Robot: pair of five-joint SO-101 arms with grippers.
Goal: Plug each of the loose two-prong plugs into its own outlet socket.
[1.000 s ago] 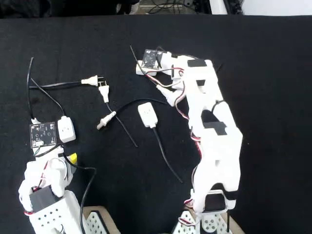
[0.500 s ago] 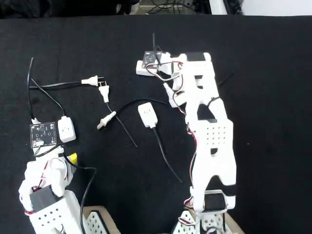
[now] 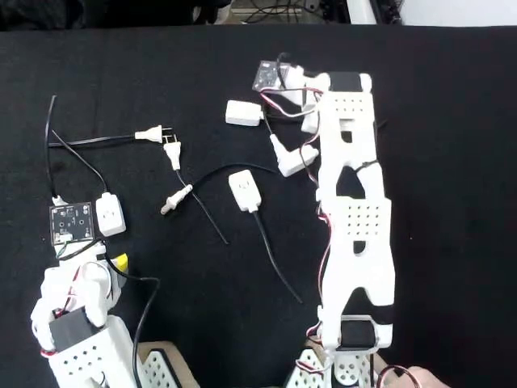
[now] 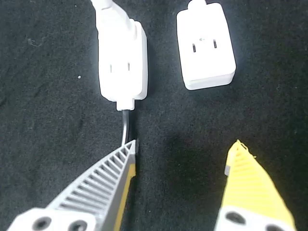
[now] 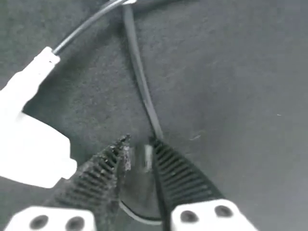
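Note:
Three loose two-prong plugs (image 3: 172, 150) on black cords lie left of centre on the black table. One white outlet socket (image 3: 245, 191) lies mid-table, another (image 3: 242, 111) farther back. My right gripper (image 3: 273, 79) is just right of that far socket (image 5: 29, 144), its black fingers (image 5: 108, 163) shut on a thin black cable (image 5: 139, 82). My left gripper (image 4: 185, 144) stands open at the near left (image 3: 77, 222), over bare cloth just short of two white sockets (image 4: 122, 67) (image 4: 206, 45). One of these sockets (image 3: 109, 214) lies beside it in the high view.
Black cords (image 3: 89, 141) trail across the left half of the table, and one (image 3: 275, 259) runs from the mid-table socket toward the front. The right arm's white body (image 3: 355, 226) stretches from the front edge to the back. The right side of the cloth lies bare.
The right arm has straightened and its gripper has swung right and farther back, uncovering the far socket. The thin black cable end moved with it. The left arm has not moved.

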